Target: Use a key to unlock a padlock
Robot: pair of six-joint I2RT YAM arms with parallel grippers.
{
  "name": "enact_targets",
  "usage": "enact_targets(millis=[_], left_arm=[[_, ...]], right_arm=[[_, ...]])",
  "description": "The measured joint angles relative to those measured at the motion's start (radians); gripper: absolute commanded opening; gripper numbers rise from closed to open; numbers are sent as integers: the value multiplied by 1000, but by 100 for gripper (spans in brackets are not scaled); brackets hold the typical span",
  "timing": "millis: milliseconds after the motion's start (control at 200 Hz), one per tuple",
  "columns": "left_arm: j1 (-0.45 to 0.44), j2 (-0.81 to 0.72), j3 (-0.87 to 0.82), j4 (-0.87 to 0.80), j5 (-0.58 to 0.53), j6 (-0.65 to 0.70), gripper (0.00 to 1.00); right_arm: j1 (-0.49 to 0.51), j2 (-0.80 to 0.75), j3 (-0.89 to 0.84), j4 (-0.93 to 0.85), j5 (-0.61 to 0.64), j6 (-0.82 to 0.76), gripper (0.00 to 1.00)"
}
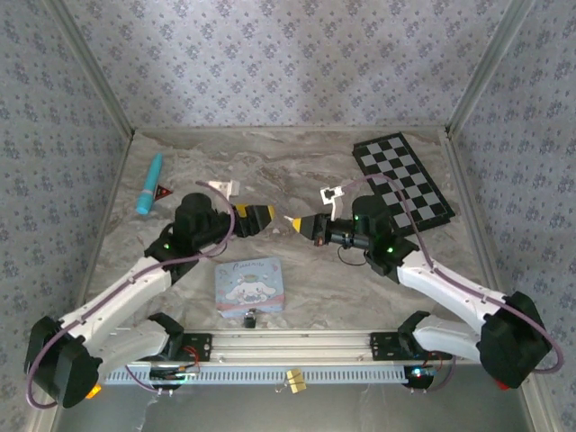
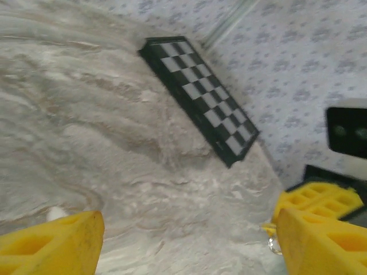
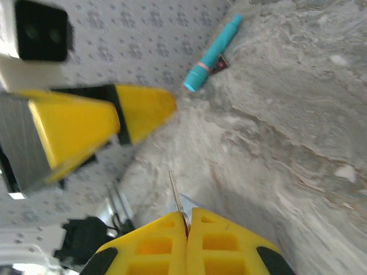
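Lab booth: wallpapered walls (image 1: pixel 288 63), marbled tabletop (image 1: pixel 270 171)

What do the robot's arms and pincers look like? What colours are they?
The left arm and right arm have white shells, chunky black joints and tiny green lights. A thin mauve cable loops along each. The left pincer and right pincer have bright yellow, wedge-shaped fingers with hollow pockets moulded in, on black mounts.

Padlock (image 1: pixel 249 315) is sitting tiny against tin (image 1: pixel 252 281) edge, shackle too small to tell. Key (image 3: pixel 176 197) is showing as blurred thin sliver poking from right pincer (image 3: pixel 186 214). Left pincer (image 2: pixel 189 223) fingers (image 2: pixel 51 246) are getting cut off by frame bottom.
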Motion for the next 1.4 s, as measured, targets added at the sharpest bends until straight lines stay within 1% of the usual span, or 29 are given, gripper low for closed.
enact_targets(millis=[105,195,245,285,360,415,510,550,585,670,805,905,979,1139,1249,1399], left_arm=[[0,16,167,-293,-127,44,84],[-12,48,277,-520,-238,48,86],[-42,71,314,-634,-300,45,88],[-82,86,328,-724,-343,33,89],[-155,99,327,-867,-385,4,90],[-197,94,318,-951,-395,-26,92],[-246,68,284,-1059,-410,-85,96],[-270,53,262,-1097,-415,-111,99],[-291,42,242,-1125,-414,-134,100],[-344,23,191,-1165,-402,-179,100],[-458,18,110,-1164,-365,-237,100],[-550,49,70,-1164,-360,-265,100],[-597,81,62,-1155,-358,-268,100],[-610,130,27,-1088,-343,-267,100],[-609,194,19,-1046,-340,-263,100],[-566,272,19,-988,-327,-244,100]], right_arm=[[16,-29,28,-128,56,-78,0],[21,-51,44,-227,127,-131,0],[19,-61,46,-274,169,-153,0],[16,-68,46,-306,198,-167,0],[3,-77,46,-361,246,-190,0],[-9,-85,46,-388,272,-203,0],[-30,-103,45,-407,305,-217,0],[-39,-110,43,-407,312,-222,0],[-49,-116,40,-407,316,-225,0],[-76,-119,31,-406,317,-233,0],[-124,-123,-2,-388,298,-238,0],[-167,-127,-28,-379,274,-238,0],[-196,-130,-43,-370,254,-238,0],[-223,-134,-65,-346,223,-238,0],[-226,-135,-72,-336,211,-238,0],[-234,-148,-81,-334,208,-243,0]])
